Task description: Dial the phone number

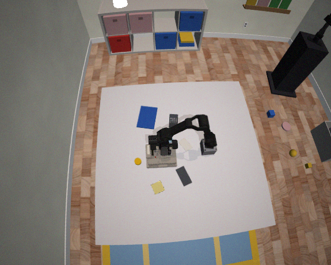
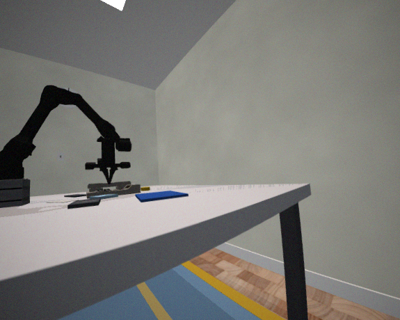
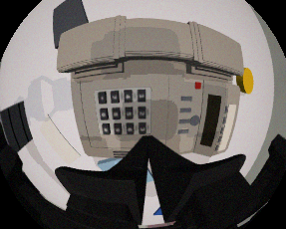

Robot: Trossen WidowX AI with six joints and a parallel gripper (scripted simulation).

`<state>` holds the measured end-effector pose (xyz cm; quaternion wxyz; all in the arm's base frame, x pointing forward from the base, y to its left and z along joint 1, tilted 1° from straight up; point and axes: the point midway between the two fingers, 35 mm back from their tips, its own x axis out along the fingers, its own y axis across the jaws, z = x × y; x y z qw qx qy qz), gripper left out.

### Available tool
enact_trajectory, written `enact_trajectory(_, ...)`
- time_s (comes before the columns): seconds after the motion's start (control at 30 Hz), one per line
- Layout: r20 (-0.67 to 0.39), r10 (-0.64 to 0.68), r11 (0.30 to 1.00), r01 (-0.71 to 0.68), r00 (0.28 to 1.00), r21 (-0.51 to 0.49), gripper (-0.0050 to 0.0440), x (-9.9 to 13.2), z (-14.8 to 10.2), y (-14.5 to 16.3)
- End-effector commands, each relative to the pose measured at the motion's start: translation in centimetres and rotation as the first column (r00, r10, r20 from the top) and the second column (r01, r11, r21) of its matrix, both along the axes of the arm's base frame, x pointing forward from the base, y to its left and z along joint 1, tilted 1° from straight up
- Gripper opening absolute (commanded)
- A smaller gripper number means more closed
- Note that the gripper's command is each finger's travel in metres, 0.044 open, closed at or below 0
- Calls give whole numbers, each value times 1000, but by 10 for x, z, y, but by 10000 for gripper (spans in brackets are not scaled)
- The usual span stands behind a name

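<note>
The arm is seen arched up from its base and bent down over the desk phone, with the wrist held vertical. The gripper is directed straight downward, its jaws clenched together into a single point with nothing held between them. In the exterior view the tip is shown just above or at the phone's upper face; contact cannot be told. In the wrist view the closed fingers are seen at the lower edge of the keypad, beside its bottom row. The handset is seated in its cradle along the phone's far side. The phone rests on the white table, near a yellow note.
</note>
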<state>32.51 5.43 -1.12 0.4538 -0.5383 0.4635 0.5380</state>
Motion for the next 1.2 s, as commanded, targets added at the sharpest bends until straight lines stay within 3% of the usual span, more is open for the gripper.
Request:
enact_trajectory(0.0,-11,2,1000,-2,1000,0,-50,-3,-7,0)
enact_trajectory(0.57,-11,2,1000,-2,1000,0,-50,-3,-25,-1)
enact_trajectory(1.17,-11,2,1000,-2,1000,0,-50,-3,-25,-1)
